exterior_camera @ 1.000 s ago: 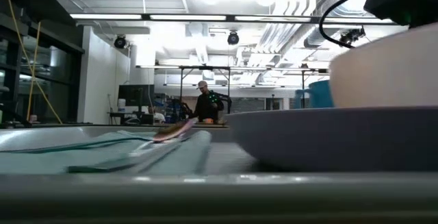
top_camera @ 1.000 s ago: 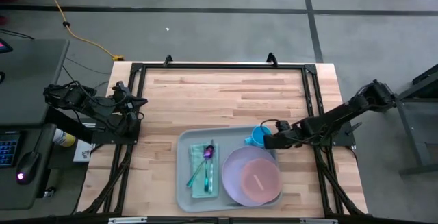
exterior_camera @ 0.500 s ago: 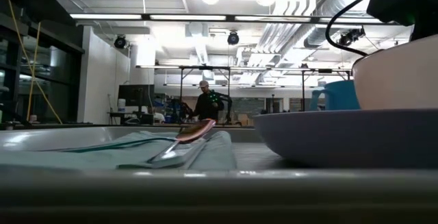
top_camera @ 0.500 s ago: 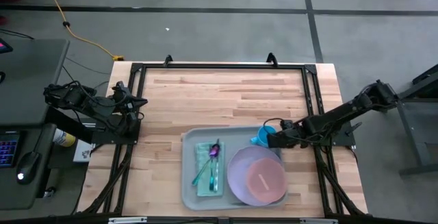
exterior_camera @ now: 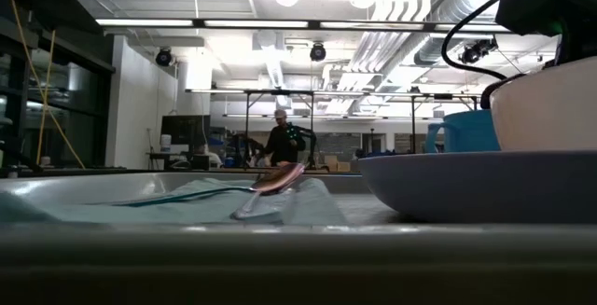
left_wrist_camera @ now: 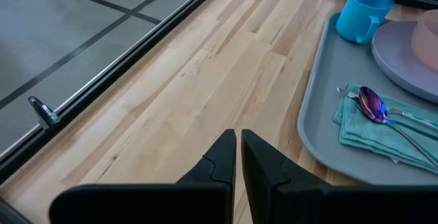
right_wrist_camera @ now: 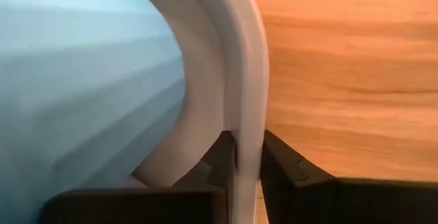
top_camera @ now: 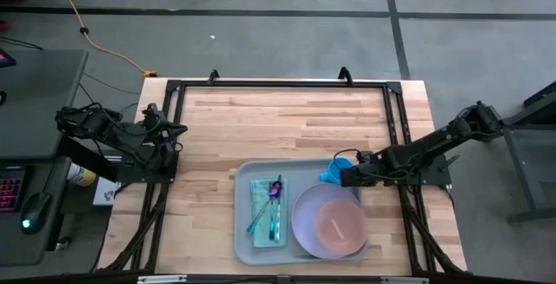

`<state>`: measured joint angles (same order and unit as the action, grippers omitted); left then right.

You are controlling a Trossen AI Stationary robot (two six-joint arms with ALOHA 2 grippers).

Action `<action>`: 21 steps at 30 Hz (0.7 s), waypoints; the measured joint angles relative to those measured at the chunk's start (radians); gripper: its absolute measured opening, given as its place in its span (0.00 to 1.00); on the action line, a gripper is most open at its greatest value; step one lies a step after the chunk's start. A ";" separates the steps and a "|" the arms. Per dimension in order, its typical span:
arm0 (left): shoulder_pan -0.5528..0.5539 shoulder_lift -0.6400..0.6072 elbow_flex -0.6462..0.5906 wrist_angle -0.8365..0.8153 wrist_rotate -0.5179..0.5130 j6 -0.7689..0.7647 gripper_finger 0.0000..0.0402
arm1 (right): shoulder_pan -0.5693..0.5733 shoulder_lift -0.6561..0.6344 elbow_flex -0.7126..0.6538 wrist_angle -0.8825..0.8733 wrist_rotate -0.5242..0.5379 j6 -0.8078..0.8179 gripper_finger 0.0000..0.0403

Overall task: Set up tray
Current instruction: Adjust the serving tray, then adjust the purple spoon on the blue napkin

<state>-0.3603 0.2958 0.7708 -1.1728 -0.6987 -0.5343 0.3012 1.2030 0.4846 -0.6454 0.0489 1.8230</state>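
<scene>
The left claw (left_wrist_camera: 237, 157) is parked at the left edge of the counter (top_camera: 287, 119), clenched on nothing and well apart from the work. The tray (top_camera: 246, 214) now lies farther toward the right side of the counter than it did a second ago, having been dragged that way with its load: a teal napkin (top_camera: 268, 213) with cutlery (top_camera: 275, 199), a lavender plate (top_camera: 306, 228) under a pink bowl (top_camera: 333, 226), and a blue cup (top_camera: 334, 170) at the far right corner. The tray's rim is pinched by the right claw (right_wrist_camera: 248, 157) beside the cup. The pull appears nearly finished; release is judged to be due next.
</scene>
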 joint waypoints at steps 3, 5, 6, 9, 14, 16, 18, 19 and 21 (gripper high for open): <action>0.000 0.000 0.000 -0.002 0.000 0.000 0.14 | 0.000 0.002 0.018 -0.035 0.010 -0.017 0.09; 0.000 0.000 0.000 -0.003 0.000 0.000 0.14 | 0.000 0.002 0.029 -0.038 0.009 -0.034 0.10; 0.000 0.000 0.000 -0.003 0.000 0.001 0.14 | 0.000 0.002 0.034 -0.038 0.003 -0.043 0.10; 0.000 0.000 0.000 -0.003 0.002 0.001 0.14 | 0.000 0.002 0.052 -0.039 -0.004 -0.058 0.13; 0.000 0.000 0.000 -0.003 0.008 0.003 0.14 | 0.000 -0.015 0.091 -0.026 -0.008 -0.078 0.16; 0.000 0.000 0.000 -0.003 0.008 0.003 0.14 | 0.000 -0.025 0.096 -0.026 -0.009 -0.078 0.16; 0.000 0.000 0.000 -0.003 0.009 0.005 0.14 | 0.001 -0.035 0.097 -0.036 -0.003 -0.081 0.16; 0.000 0.000 0.000 -0.003 0.009 0.005 0.14 | 0.001 -0.041 0.097 -0.041 0.003 -0.080 0.15; 0.000 0.000 0.000 -0.003 0.009 0.006 0.14 | 0.000 -0.055 0.097 -0.062 0.002 -0.080 0.16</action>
<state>-0.3599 0.2962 0.7708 -1.1759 -0.6896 -0.5282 0.3016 1.1481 0.5816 -0.7071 0.0506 1.7432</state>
